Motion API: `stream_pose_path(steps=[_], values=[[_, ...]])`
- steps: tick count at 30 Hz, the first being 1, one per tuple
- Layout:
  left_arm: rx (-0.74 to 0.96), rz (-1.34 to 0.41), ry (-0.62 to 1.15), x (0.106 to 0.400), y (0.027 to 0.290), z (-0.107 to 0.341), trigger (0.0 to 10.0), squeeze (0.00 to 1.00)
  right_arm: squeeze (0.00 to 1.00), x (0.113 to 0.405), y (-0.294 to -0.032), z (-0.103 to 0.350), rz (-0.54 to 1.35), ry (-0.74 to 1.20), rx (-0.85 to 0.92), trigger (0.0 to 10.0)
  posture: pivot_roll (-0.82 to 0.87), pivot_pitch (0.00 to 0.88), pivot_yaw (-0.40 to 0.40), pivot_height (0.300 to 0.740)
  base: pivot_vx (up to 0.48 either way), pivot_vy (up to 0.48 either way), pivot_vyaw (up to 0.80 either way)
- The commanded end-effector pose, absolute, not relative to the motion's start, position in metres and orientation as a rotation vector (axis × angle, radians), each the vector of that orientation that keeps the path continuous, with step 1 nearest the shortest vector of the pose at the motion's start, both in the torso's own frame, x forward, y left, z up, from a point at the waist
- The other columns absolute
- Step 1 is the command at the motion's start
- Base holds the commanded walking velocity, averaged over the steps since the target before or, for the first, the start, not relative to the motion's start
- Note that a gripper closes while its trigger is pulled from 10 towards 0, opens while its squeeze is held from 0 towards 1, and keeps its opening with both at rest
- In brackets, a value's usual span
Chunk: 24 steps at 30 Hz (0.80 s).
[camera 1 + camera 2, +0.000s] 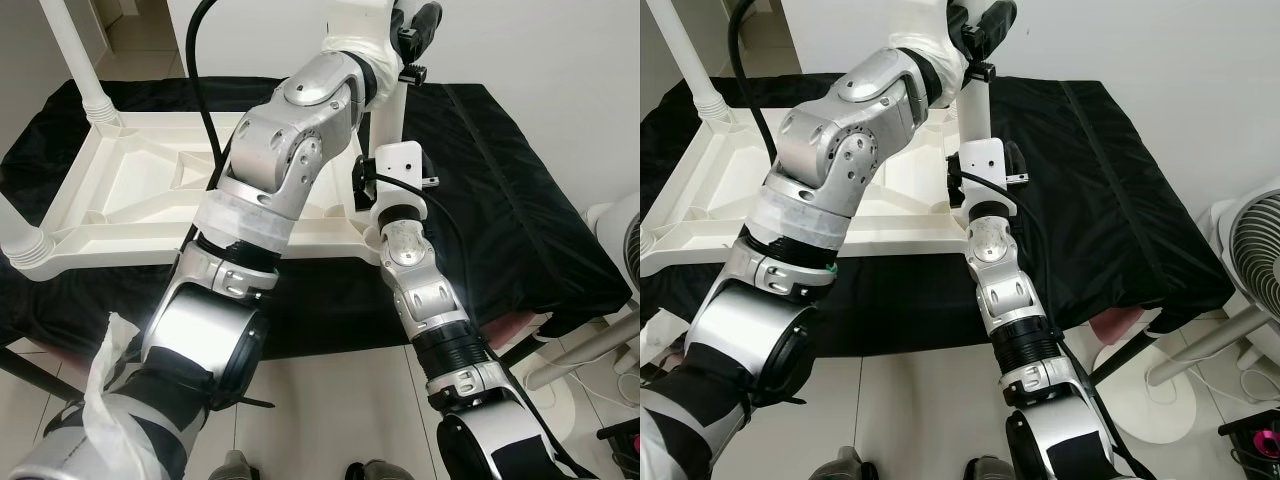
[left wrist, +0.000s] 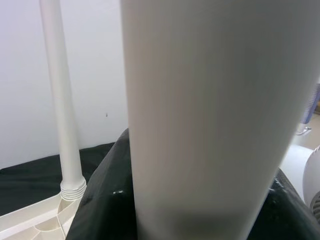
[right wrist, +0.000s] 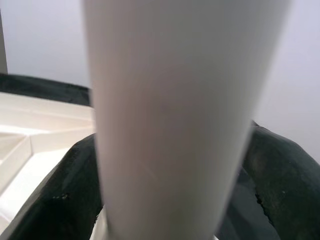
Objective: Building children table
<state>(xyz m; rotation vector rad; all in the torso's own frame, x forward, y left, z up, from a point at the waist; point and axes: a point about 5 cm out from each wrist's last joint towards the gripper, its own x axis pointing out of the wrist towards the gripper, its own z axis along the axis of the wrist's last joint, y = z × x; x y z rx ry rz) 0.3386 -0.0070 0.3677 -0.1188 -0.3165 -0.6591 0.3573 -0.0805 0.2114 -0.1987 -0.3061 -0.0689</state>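
Note:
A white plastic children's table (image 1: pixel 130 190) lies upside down on a black cloth. One white leg (image 1: pixel 388 110) stands upright at its near right corner. My left arm reaches across, and my left gripper (image 1: pixel 416 30) is shut on that leg high up. My right gripper (image 1: pixel 378 190) is open around the same leg low down, just above the corner socket. In the right wrist view the leg (image 3: pixel 175 110) stands between the black fingers (image 3: pixel 65 195). In the left wrist view it (image 2: pixel 210 110) is very close, with another leg (image 2: pixel 62 100) behind it.
Two more legs (image 1: pixel 80 70) (image 1: pixel 20 235) rise on the table's left side. The black cloth (image 1: pixel 520 200) drapes over the surface's front and right edges. A white fan (image 1: pixel 1250 260) stands on the tiled floor at the right, with a pink item (image 1: pixel 1120 325) under the cloth's edge.

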Motion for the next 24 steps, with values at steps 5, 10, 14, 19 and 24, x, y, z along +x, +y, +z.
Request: stream_pose_path(steps=[5,10,14,19,24], values=[[-0.112,-0.644,-0.340,0.3366,-0.0110,0.3729,10.0,0.00,0.00,0.3579,-0.0781,0.2224,-0.093,-0.362,-0.176,10.0,-0.04,0.046,0.023,0.740,0.000,0.000,0.00],[-0.114,-0.641,-0.342,0.3365,-0.0108,0.3731,10.0,0.00,0.00,0.3594,-0.0783,0.2209,-0.098,-0.350,-0.156,4.5,-0.04,0.048,0.018,0.740,0.000,0.000,0.00],[-0.117,-0.639,-0.343,0.3367,-0.0107,0.3734,10.0,0.00,0.00,0.3597,-0.0777,0.2186,-0.089,-0.340,-0.149,0.3,-0.05,0.049,0.017,0.740,0.000,0.000,0.00],[-0.119,-0.636,-0.346,0.3370,-0.0103,0.3742,10.0,0.00,0.00,0.3600,-0.0793,0.2158,-0.097,-0.326,-0.133,0.0,-0.05,0.050,0.015,0.740,0.000,0.000,0.00],[-0.115,-0.630,-0.347,0.3372,-0.0095,0.3746,10.0,0.00,0.00,0.3606,-0.0816,0.2145,-0.116,-0.317,-0.112,0.0,-0.04,0.051,0.015,0.740,0.000,0.000,0.00]])
